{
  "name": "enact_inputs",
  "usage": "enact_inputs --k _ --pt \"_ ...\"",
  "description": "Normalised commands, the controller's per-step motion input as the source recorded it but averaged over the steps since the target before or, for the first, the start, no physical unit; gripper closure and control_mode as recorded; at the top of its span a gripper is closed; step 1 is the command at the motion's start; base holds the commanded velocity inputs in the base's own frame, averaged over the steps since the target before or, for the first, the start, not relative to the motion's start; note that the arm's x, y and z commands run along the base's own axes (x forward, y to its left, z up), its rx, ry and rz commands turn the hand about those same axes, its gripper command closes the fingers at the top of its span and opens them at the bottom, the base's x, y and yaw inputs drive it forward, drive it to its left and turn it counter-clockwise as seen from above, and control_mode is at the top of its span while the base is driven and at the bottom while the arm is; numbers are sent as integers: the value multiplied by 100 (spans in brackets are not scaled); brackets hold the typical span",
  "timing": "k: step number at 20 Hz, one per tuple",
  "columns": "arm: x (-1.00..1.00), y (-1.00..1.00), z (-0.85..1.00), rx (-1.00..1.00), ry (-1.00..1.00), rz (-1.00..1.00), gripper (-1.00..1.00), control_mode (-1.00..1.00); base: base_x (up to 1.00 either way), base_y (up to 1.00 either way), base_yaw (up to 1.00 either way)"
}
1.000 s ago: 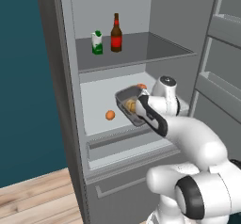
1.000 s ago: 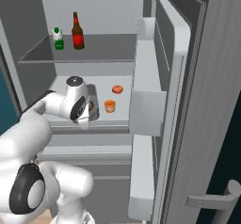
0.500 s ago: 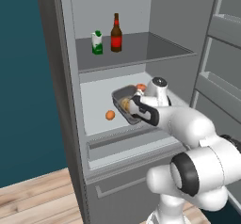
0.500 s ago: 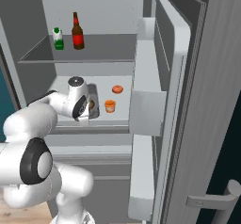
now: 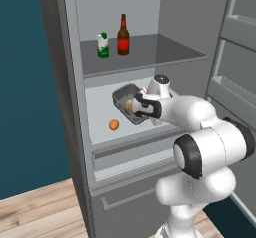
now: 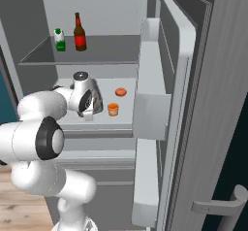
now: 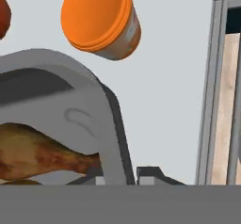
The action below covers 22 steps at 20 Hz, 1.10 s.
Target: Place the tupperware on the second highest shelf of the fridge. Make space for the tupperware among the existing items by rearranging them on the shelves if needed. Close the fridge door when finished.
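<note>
Jaws apparently pinching the tupperware (image 5: 128,102) rim

A rendered kitchen is showing here: a tall grey fridge (image 5: 65,82) is standing open on a pale wood floor (image 5: 35,212) against a teal wall (image 5: 25,82). Its shelves are carrying a red-brown bottle (image 5: 123,36), a green-and-white carton (image 5: 103,45) and an orange cup (image 6: 113,109), and the fridge door (image 6: 203,94) is hanging wide with grey bins inside.

Hidden and cropped parts

Robot hand covers the tupperware (image 5: 126,102) near end (fingertip contact unreadable); hand view crops the tupperware's left side; the orange cup (image 6: 113,109) label too small to read.
</note>
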Motion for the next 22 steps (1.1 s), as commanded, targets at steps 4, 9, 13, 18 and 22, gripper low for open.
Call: enact_inputs --k 4,9,13,18,22 --pt "36 2 -8 0 -1 -7 -100 -100 0 0 0" --pt "7 24 -6 0 -7 -3 -100 -100 0 0 0" --pt "-24 7 0 0 -21 0 -100 -100 0 0 0" --pt "-98 -6 2 0 -30 0 -100 -100 0 0 0" --pt "-100 -22 67 0 -24 0 -100 -100 0 0 0"
